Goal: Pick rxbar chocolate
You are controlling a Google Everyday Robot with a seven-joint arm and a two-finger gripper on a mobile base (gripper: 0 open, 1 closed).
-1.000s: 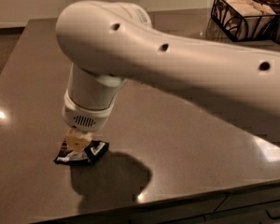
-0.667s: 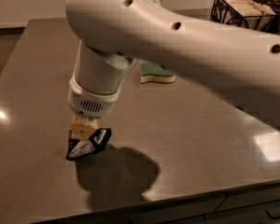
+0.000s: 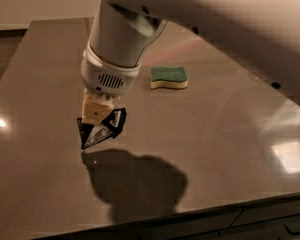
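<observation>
one claw [image 3: 96, 115] grips the rxbar chocolate [image 3: 103, 128], tilted, low end down-left.

The cream gripper [image 3: 96, 116], low over the left of the shiny grey-brown table [image 3: 225, 134] and under a white arm [image 3: 120, 39], pinches the shiny black bar [image 3: 110, 127] with white print, and the sponge [image 3: 169, 77] is green on top, yellow below.

Green-and-yellow sponge [image 3: 169, 77] on grey table [image 3: 225, 139]
</observation>
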